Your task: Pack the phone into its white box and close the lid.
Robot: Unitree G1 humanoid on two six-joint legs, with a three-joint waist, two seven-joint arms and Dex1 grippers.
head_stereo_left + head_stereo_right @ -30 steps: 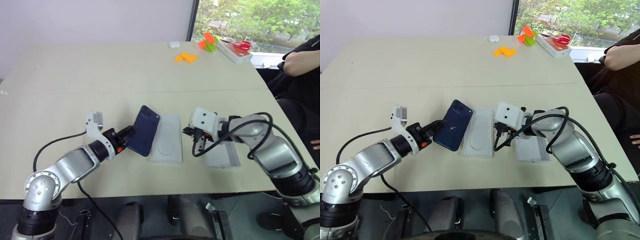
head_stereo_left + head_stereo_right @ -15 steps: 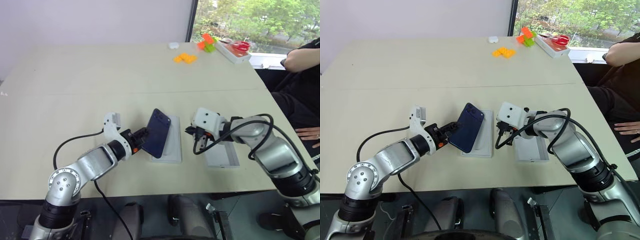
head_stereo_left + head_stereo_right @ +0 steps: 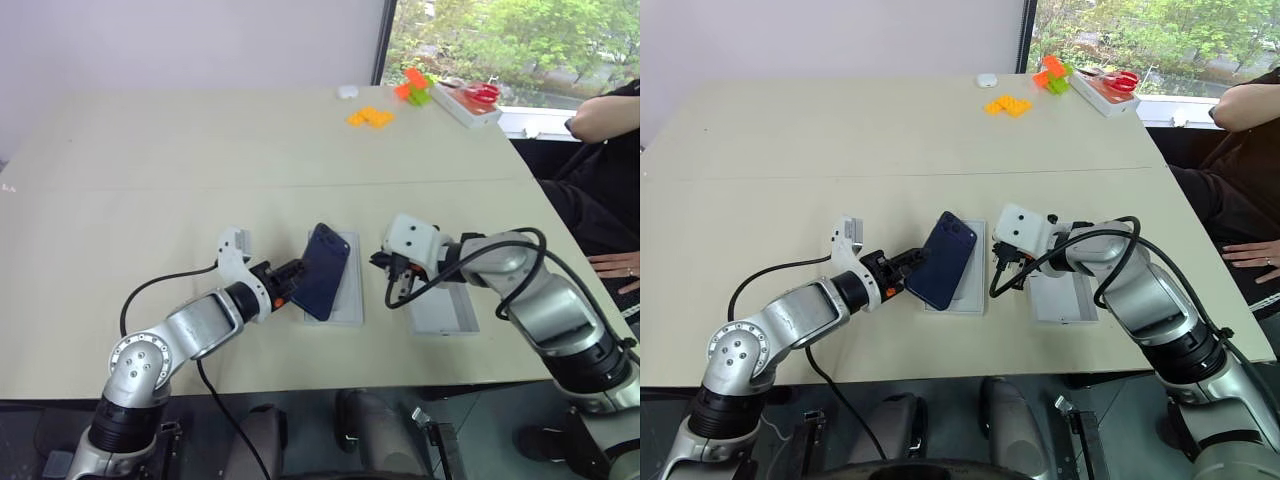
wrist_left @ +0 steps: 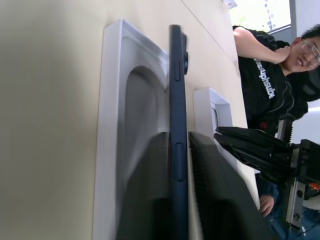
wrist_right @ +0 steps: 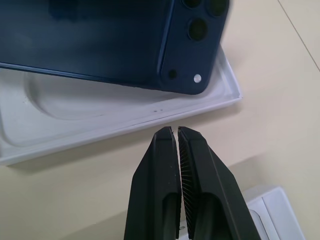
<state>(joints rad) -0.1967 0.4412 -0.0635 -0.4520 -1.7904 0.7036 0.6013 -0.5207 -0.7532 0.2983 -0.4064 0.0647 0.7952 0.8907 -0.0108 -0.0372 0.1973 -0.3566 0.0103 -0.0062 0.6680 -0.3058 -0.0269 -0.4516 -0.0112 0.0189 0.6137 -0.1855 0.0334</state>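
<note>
The dark navy phone [image 3: 325, 272] stands tilted, camera corner up, its lower edge over a flat white insert with an oval recess [image 3: 350, 300]. My left gripper [image 3: 293, 272] is shut on the phone's left long edge; in the left wrist view the phone's edge [image 4: 177, 85] runs between the two fingers [image 4: 215, 190]. My right gripper [image 5: 176, 131] is shut and empty, hovering just right of the insert [image 5: 100, 107]. A second shallow white tray [image 3: 445, 312] lies under the right arm; whether it is the white box or the lid I cannot tell.
At the far right of the table sit orange blocks [image 3: 371, 116], a green and orange toy [image 3: 415, 85] and a white tray holding red scissors [image 3: 470, 98]. A person [image 3: 605, 120] sits beyond the right edge, a hand [image 3: 615, 268] near it.
My left arm has carried the phone to the right, from beside the insert to over it, still tilted. The right gripper has kept still.
</note>
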